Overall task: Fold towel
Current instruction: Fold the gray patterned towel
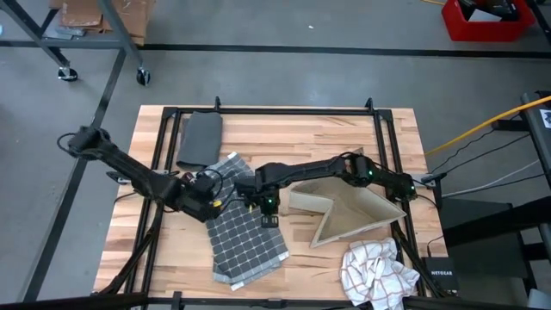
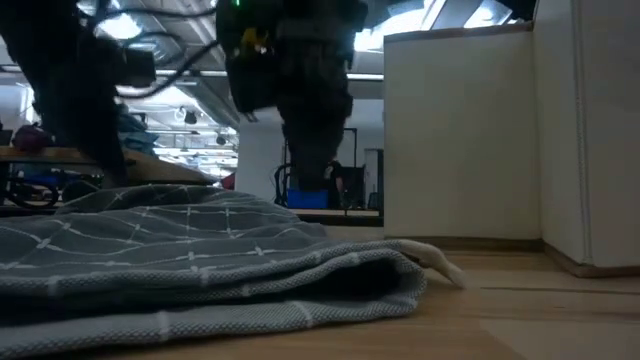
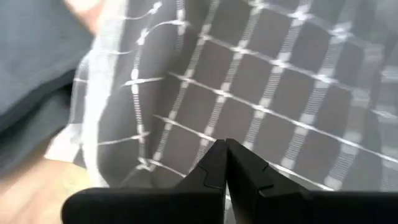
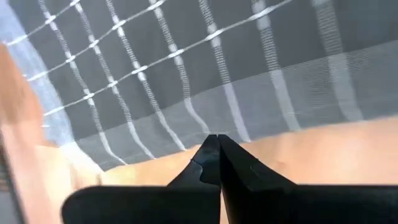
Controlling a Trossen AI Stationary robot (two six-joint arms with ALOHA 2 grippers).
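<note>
Towel [image 1: 245, 232], grey with a white grid, lies on the wooden table [image 1: 327, 138], slanting from near the middle toward the front edge.

High view: left gripper [image 1: 213, 200] sits over the towel's upper left edge; right gripper [image 1: 269, 213] is at its upper right edge, just beside the tan cardboard box [image 1: 349, 211] standing open at the top. A darker grey folded cloth [image 1: 200, 138] lies at the back left, touching or nearly touching the towel's top corner. A crumpled white checked cloth [image 1: 374, 271] sits at the front right, apart from the towel.

Low view: towel already shows a doubled layer, a fold rolling over toward the box wall, with the arms coming down behind it. Which arm is which I cannot tell from here.

Left wrist view: fingers [image 3: 208, 174] clenched together, tips over the grid fabric. No cloth visibly between them.

Right wrist view: fingers [image 4: 208, 162] pressed tight, tips at the towel's hem where it meets bare wood. Nothing gripped that I can make out.

Judgement: both sets of jaws are clenched empty at the two upper edges, so a fold is about to be set up. To do it well, spread the jaws first, pinch each edge at matching heights, lift evenly, keep the fabric taut between the arms, and steer clear of the box and the dark cloth.
</note>
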